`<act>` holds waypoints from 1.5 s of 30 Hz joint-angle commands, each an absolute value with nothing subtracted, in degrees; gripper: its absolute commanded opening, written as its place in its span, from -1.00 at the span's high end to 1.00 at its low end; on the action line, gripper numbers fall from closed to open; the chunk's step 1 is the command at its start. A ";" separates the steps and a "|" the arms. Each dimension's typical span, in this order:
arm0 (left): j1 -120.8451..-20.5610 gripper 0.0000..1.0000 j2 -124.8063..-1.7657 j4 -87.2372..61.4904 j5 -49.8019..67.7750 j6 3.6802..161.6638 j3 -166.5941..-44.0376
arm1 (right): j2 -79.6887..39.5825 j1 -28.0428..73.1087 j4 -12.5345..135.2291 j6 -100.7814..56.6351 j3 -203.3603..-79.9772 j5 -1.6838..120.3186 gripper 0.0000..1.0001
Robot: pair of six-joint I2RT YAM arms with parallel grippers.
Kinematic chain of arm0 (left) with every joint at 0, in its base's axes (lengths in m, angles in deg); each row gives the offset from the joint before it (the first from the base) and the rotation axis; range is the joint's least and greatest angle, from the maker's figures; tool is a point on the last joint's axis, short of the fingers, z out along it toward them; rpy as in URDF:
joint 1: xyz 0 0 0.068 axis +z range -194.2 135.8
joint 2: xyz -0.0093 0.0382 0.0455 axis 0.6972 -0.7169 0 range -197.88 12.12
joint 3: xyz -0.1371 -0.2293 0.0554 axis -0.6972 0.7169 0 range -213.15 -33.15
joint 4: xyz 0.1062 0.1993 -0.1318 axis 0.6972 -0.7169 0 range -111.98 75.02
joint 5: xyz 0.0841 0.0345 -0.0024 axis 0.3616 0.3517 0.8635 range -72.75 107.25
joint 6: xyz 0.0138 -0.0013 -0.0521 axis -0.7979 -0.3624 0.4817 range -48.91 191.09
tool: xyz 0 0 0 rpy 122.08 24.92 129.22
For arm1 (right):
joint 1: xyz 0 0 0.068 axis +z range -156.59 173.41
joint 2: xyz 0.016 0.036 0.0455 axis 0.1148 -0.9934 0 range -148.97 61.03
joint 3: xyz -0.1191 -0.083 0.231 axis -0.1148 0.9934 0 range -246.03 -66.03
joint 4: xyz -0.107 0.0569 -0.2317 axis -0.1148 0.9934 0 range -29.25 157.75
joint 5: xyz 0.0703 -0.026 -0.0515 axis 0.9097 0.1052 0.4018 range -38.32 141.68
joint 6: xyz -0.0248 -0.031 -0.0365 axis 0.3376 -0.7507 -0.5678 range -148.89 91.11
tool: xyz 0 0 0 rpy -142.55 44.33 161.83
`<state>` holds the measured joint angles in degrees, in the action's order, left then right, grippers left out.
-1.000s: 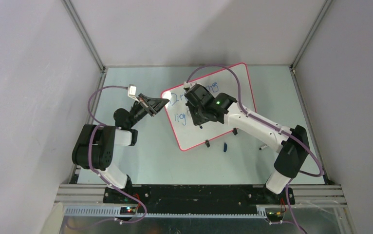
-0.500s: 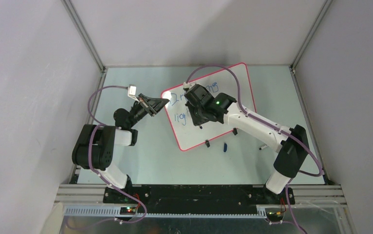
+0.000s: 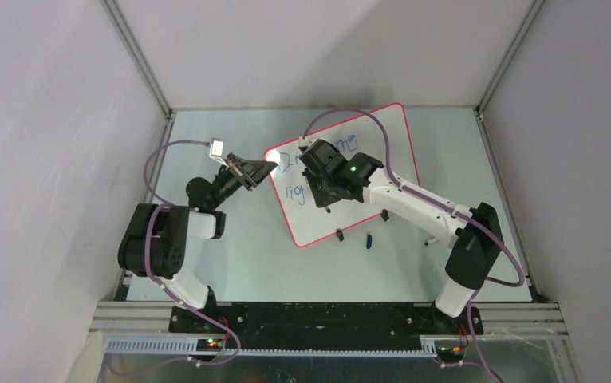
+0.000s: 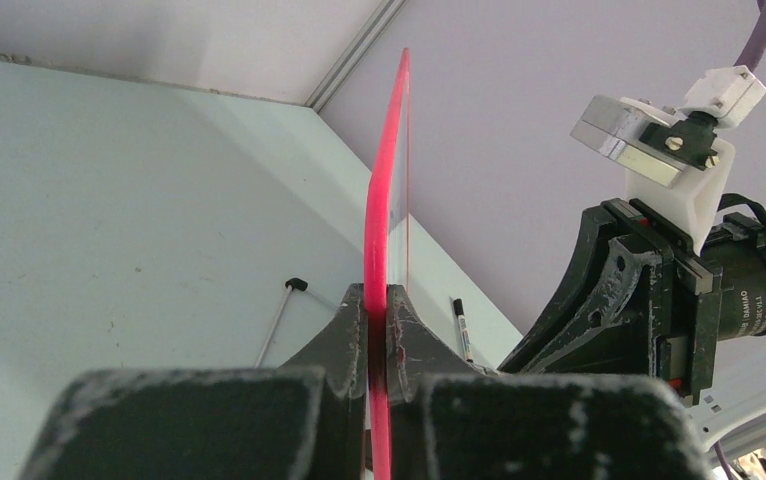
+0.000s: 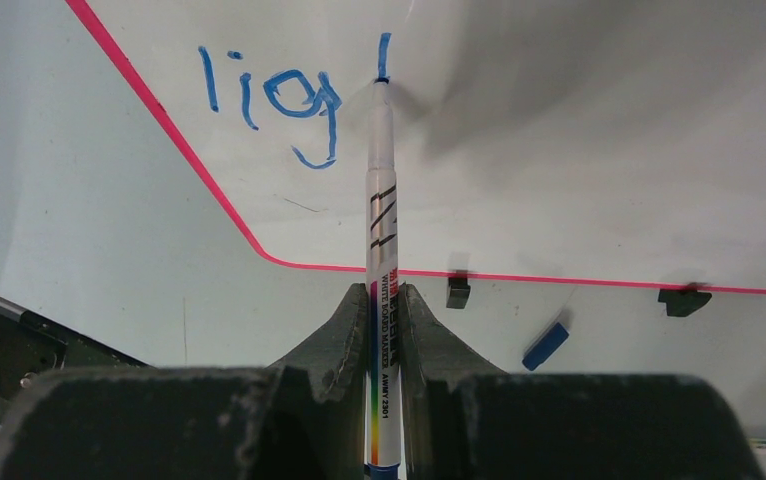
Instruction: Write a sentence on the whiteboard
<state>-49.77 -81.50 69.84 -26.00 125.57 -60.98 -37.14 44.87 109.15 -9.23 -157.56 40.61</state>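
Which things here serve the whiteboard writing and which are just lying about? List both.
In the job: whiteboard, clamped at its edge by the left gripper; marker, held in the right gripper, tip on the board; the sentence, blue, unfinished.
Lying about: small blue piece, perhaps a cap; thin pen.

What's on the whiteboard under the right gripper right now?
Blue handwriting: the wrist view shows "lig" plus a stroke at the marker tip. From above, the right gripper covers the middle of the upper line on the whiteboard, so those letters can't be read.
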 commanded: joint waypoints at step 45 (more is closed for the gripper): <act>-50.37 0.99 -79.94 72.89 -27.79 121.89 -60.37 | -30.78 44.70 110.65 -7.79 -153.52 40.20 1.00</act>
